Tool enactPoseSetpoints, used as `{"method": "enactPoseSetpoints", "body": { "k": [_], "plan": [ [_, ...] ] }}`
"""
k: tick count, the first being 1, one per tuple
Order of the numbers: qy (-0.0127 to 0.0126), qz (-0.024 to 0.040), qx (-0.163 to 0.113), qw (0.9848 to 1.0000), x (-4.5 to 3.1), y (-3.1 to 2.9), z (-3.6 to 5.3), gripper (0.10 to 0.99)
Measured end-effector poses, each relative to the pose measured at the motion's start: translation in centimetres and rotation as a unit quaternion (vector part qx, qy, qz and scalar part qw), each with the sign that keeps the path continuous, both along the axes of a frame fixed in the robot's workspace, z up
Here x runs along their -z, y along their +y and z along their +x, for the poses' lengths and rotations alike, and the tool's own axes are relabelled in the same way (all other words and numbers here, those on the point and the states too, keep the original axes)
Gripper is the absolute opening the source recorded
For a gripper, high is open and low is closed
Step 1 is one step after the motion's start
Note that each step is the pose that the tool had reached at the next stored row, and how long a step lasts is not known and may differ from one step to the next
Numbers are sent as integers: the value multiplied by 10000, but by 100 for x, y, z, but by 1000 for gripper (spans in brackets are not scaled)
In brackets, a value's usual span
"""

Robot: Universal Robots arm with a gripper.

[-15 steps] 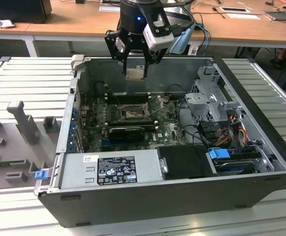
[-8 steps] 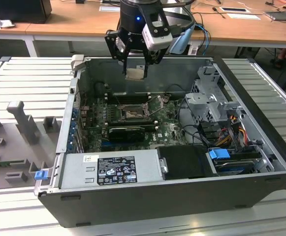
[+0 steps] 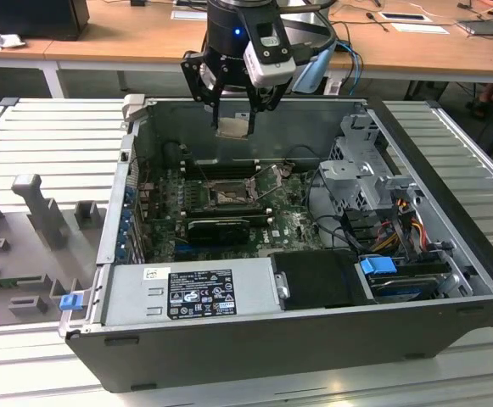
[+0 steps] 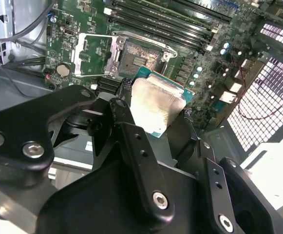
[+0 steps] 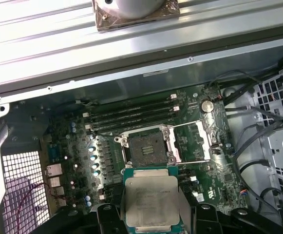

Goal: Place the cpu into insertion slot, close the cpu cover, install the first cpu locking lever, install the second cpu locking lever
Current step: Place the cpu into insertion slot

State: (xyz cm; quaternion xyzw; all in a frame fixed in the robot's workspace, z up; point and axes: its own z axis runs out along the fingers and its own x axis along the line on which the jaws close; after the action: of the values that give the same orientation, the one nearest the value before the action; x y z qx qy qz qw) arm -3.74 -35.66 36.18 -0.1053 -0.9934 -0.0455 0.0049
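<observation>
The single black two-fingered claw (image 3: 233, 117) is clamped on the one cpu (image 3: 233, 128), a small flat square chip with a pale silvery-beige metal face and a green rim, pinched by two opposite edges with the face turned up toward the arm in both wrist views (image 4: 156, 105) (image 5: 151, 202). The chip hangs in the air over the open top of one dark-grey computer case (image 3: 229, 352) that lies on its side. It is clear of the green motherboard (image 3: 284, 225) below. There, the one insertion slot (image 5: 146, 148), a dark-framed square socket, lies bare and apart from the chip, which sits to one side of it in both wrist views (image 4: 137, 59). The one thin silver cpu cover (image 5: 192, 141) is swung open beside the socket (image 4: 95, 53). The case rests on a grey ribbed metal counter (image 3: 51, 136), with a grey moulded fixture (image 3: 34, 212) at the exterior view's left and a light wooden counter (image 3: 127, 42) behind.
</observation>
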Motion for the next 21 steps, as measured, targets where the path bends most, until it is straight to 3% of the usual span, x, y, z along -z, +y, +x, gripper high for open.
{"method": "enactPoseSetpoints", "body": {
  "k": [21],
  "plan": [
    [0, 0, 200, 9998, 0, 0, 0, 533]
  ]
}}
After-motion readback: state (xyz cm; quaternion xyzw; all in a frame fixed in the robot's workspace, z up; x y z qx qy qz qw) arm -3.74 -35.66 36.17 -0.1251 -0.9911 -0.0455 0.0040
